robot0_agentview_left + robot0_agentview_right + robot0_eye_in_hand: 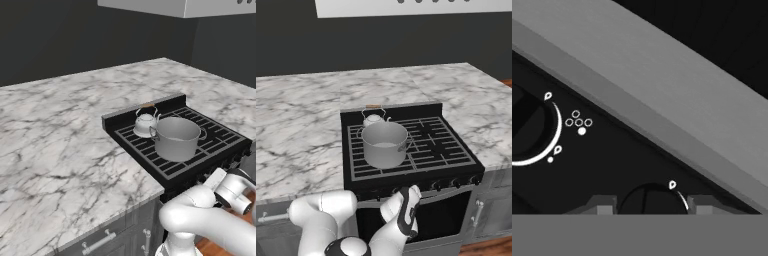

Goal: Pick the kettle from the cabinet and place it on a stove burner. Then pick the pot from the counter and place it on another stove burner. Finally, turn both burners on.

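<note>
The small silvery kettle (145,122) (373,119) stands on a rear burner of the black stove (220,135) (438,142). The wide grey pot (176,137) (385,144) sits on the front burner grate, right in front of the kettle and almost touching it. My gripper (653,206) (414,189) is low at the stove's front panel. In the hand view a round black knob (652,200) lies between my fingertips (604,205), which stand open around it. Grey cabinets are in view below the counter.
A second, larger knob (527,127) with white markings sits to the left in the hand view. White marble counter (60,135) (296,140) flanks the stove on both sides. Dark drawers (100,242) lie below, and a range hood (406,5) hangs above.
</note>
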